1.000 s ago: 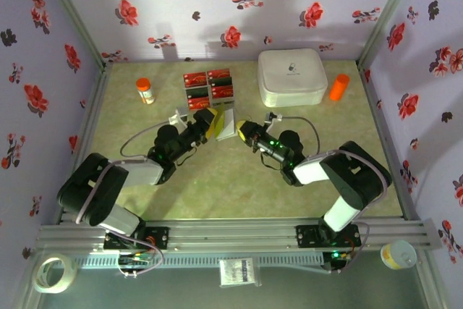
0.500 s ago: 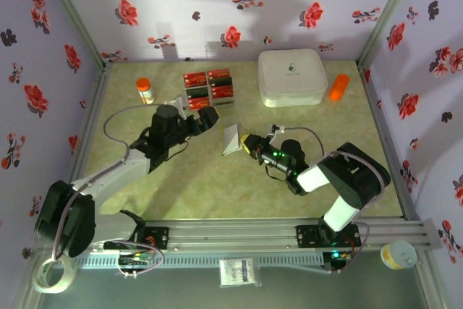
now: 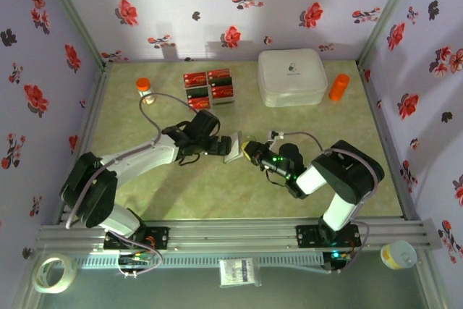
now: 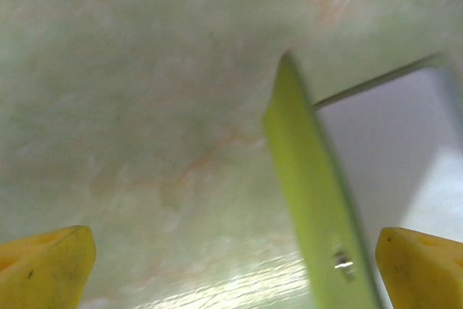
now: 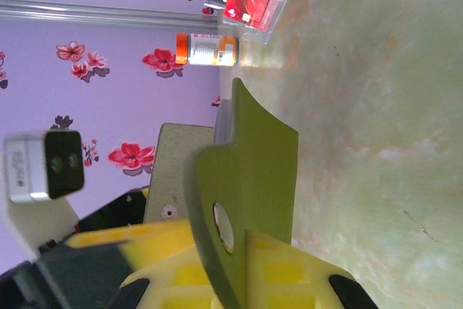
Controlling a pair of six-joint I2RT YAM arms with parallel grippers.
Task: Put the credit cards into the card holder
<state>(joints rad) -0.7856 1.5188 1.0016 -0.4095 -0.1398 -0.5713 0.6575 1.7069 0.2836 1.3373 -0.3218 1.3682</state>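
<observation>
Conceivably the card holder (image 3: 233,148), clamped in the right gripper (image 3: 251,152), twists loose if the left gripper (image 3: 219,145), jaws wide at nine o'clock, knocks it.

- Top external view: high and behind, looking down across the whole bench (image 3: 217,186).
- Left wrist view: very close, facing the card holder (image 4: 307,193) edge-on.
- Right wrist view: equally close, sharing that card holder.
</observation>
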